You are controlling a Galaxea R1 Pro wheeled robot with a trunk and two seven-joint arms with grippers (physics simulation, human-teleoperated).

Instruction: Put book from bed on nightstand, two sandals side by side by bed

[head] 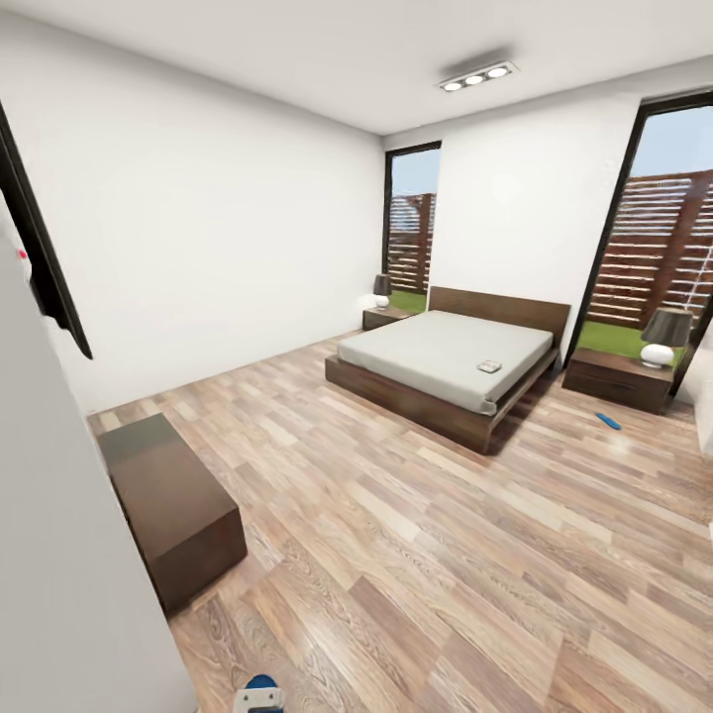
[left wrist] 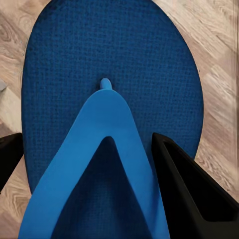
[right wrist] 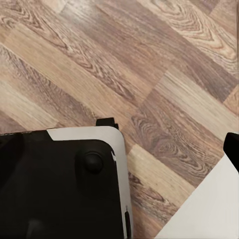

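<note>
Sandal (left wrist: 107, 89) pinched in left gripper (left wrist: 99, 184) | light, floppy foam, grip at strap | right gripper: state can't tell | book (head: 489, 366) on bed (head: 436, 358)

Book (head: 489, 366) lies on bed (head: 436, 352); blue sandal (head: 608, 421) on floor beside.

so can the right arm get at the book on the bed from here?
Probably not. The book lies on the bed at the far side of the room, across a wide stretch of floor, while the right wrist view looks down at planks close by. The base would have to drive over first.
</note>
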